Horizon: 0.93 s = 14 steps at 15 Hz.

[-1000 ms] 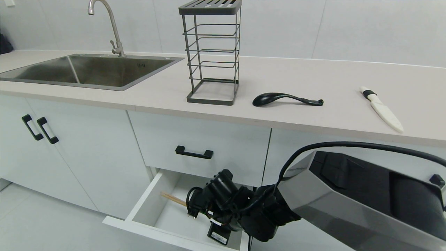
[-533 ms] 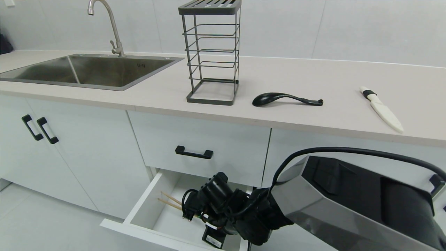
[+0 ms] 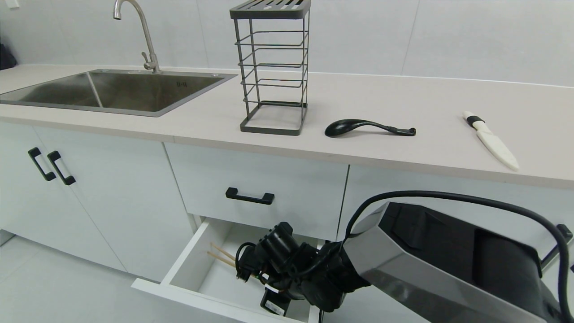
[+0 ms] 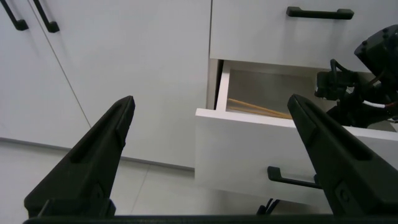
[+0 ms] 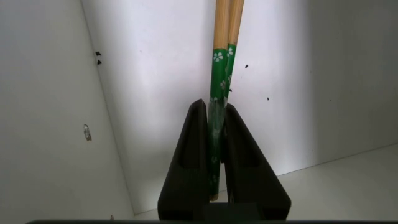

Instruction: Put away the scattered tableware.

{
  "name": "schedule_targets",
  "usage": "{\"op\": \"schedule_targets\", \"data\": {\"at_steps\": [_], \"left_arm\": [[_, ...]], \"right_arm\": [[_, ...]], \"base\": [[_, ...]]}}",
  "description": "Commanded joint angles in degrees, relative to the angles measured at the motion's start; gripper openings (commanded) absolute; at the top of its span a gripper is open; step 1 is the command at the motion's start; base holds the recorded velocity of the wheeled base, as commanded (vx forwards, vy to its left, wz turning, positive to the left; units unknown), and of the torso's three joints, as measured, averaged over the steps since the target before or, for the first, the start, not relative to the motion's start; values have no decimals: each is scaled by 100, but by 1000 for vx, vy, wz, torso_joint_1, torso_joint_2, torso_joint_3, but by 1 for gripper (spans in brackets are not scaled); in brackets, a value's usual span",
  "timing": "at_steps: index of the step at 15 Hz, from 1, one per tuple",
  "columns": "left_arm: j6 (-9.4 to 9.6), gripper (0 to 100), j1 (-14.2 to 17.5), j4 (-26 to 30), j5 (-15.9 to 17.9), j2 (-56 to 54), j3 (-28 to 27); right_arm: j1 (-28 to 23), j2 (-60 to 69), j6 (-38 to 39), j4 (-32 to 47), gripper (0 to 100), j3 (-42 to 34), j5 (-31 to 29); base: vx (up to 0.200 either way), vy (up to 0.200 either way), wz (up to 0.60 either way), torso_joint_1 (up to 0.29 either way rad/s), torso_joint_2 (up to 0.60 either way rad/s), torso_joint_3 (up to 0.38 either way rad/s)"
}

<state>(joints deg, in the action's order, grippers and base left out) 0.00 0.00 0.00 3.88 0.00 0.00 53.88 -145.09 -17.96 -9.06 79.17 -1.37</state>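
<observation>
A pair of wooden chopsticks [image 5: 221, 68] with green flowered ends is pinched between the fingers of my right gripper [image 5: 214, 109], which is shut on them inside the open white drawer [image 3: 178, 262]. In the head view the right gripper [image 3: 247, 269] is low in the drawer, and the chopsticks [image 3: 222, 255] point toward its left wall. On the counter lie a black spoon [image 3: 358, 127] and a white knife [image 3: 491, 140]. My left gripper [image 4: 210, 102] stands open in front of the drawer [image 4: 249, 143], apart from it; the chopsticks [image 4: 258, 110] show over the drawer's rim.
A dark wire rack [image 3: 273, 67] stands on the counter left of the spoon. A steel sink [image 3: 116, 89] with a tap is at the far left. Above the open drawer is a shut drawer with a black handle [image 3: 250, 196].
My right gripper has shifted a little to the left inside the drawer with the chopsticks. Both chopstick tips now show where one showed before.
</observation>
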Motion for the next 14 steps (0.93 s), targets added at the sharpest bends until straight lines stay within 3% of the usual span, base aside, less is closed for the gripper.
{"op": "schedule_targets", "data": {"at_steps": [1,5,6,14], "left_arm": [[0,100,0,0,-1,9,0],[0,100,0,0,-1,9,0],[0,100,0,0,-1,9,0],[0,100,0,0,-1,9,0]], "right_arm": [[-9,-37,-6,0,0,11,5],[-9,-54,-6,18,0,64,93],[-9,-54,-24,18,100,73,101],[-1,-2,-6,27,100,73,57]], "base": [[0,0,0,0,0,0],[0,0,0,0,0,0],[0,0,0,0,0,0],[0,0,0,0,0,0]]}}
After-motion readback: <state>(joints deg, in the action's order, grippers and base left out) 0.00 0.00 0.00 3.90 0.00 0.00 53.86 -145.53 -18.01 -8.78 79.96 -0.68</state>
